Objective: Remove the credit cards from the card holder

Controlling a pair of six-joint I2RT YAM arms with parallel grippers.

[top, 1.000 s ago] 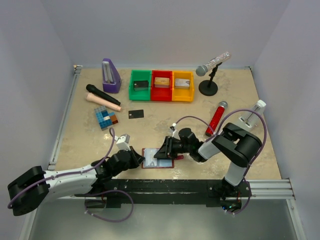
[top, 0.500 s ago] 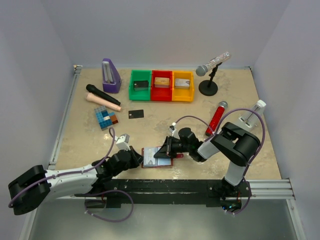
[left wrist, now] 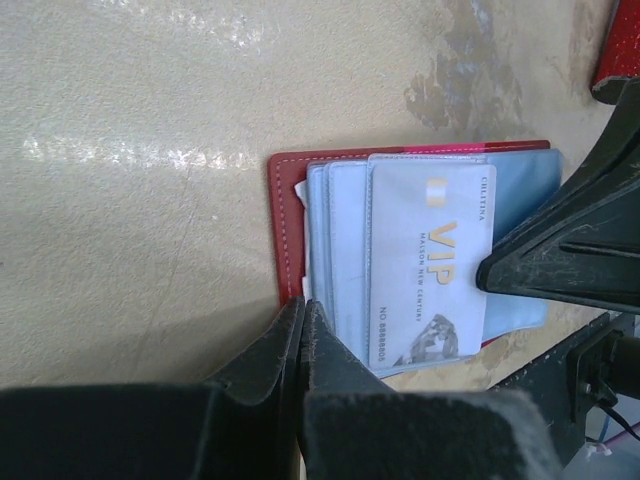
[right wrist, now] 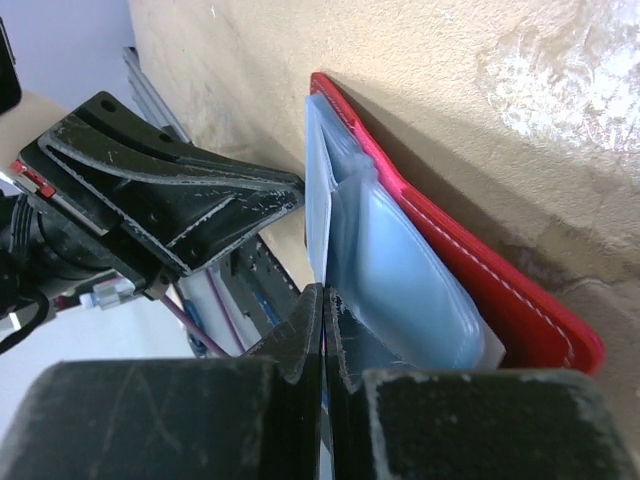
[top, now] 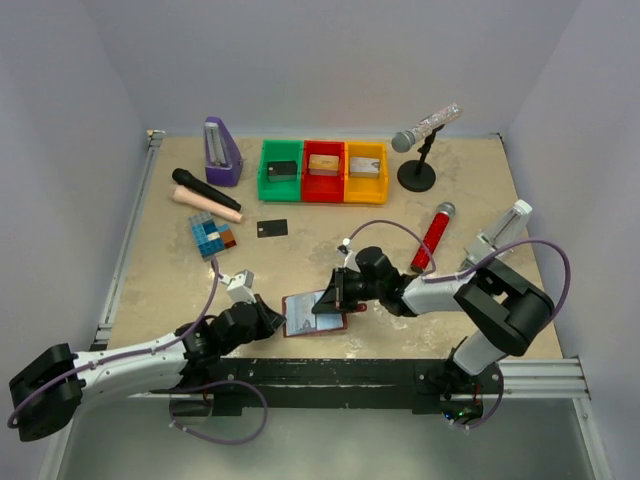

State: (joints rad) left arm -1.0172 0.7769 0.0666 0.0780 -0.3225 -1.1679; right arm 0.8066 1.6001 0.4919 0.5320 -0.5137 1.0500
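Note:
The dark-red card holder (top: 305,320) lies open near the table's front edge, and its pale blue pockets show in the left wrist view (left wrist: 285,220). A silvery-grey VIP credit card (left wrist: 425,265) sits in the top pocket. My left gripper (top: 274,318) is shut, with its tips (left wrist: 303,303) on the holder's near-left edge. My right gripper (top: 336,296) is shut on the thin right edge of that card and pocket leaf (right wrist: 323,292), which is tilted up off the red cover (right wrist: 480,280). A black credit card (top: 272,228) lies on the table farther back. The other cards are hidden.
Green (top: 282,170), red (top: 323,172) and yellow (top: 366,172) bins holding small blocks stand at the back. There are also a purple metronome (top: 221,152), a black microphone (top: 200,187), coloured blocks (top: 212,235), a red microphone (top: 432,238) and a microphone stand (top: 417,175). A black rail (top: 350,372) runs just in front.
My right gripper has drawn back a little to the right and lifted the top pocket leaf, and its elbow has swung right. The left gripper has stayed at the holder's left edge.

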